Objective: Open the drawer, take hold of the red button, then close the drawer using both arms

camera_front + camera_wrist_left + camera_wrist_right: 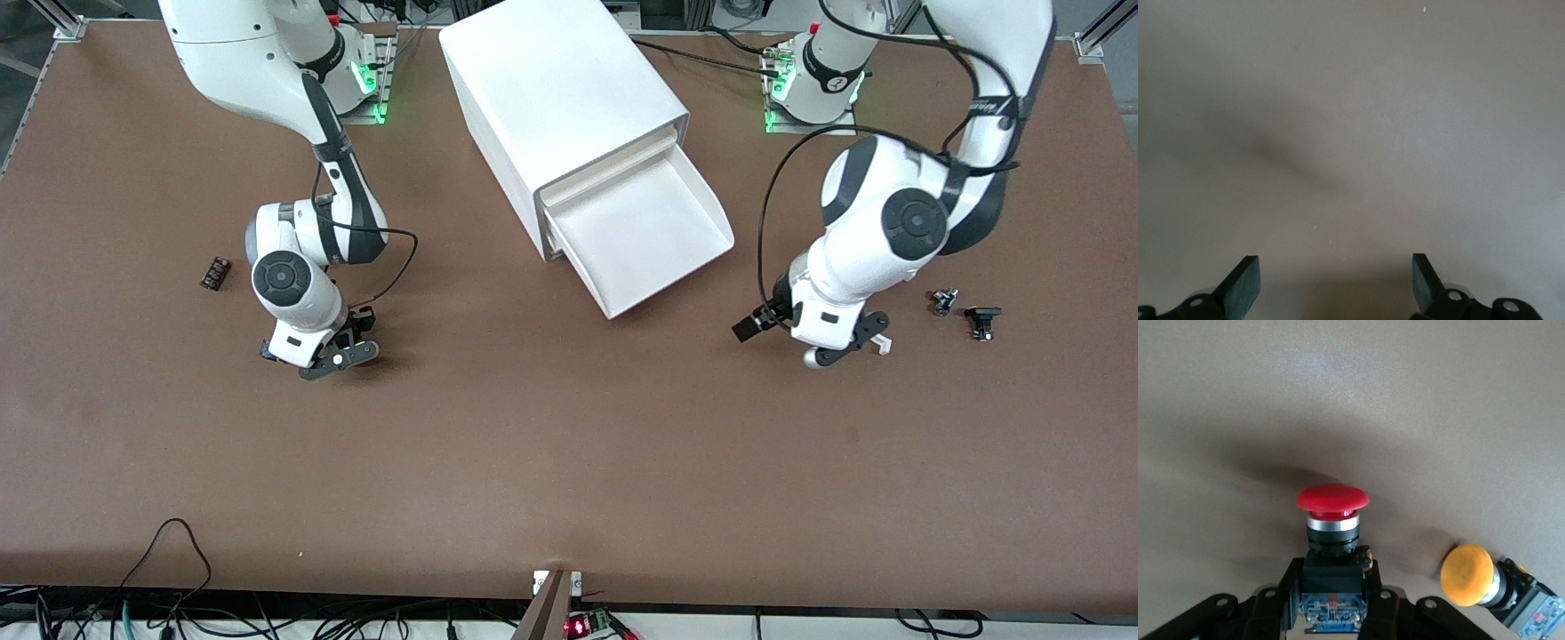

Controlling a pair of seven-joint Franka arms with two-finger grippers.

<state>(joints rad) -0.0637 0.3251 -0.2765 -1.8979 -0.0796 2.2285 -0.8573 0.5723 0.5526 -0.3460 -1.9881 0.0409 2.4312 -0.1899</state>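
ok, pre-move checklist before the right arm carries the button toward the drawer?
1. Button gripped: the right gripper has its fingers closed on the black body of the red button. ok.
2. Right part: red cap; the orange button lies beside it, apart. ok.
3. Drawer open: the drawer is pulled out of the cabinet and looks empty. ok.
4. Left gripper: open over bare table, holding nothing. ok.
5. Button lifted off the table: cannot tell.

Drawer (653, 236) juts from cabinet (551, 98), between both grippers
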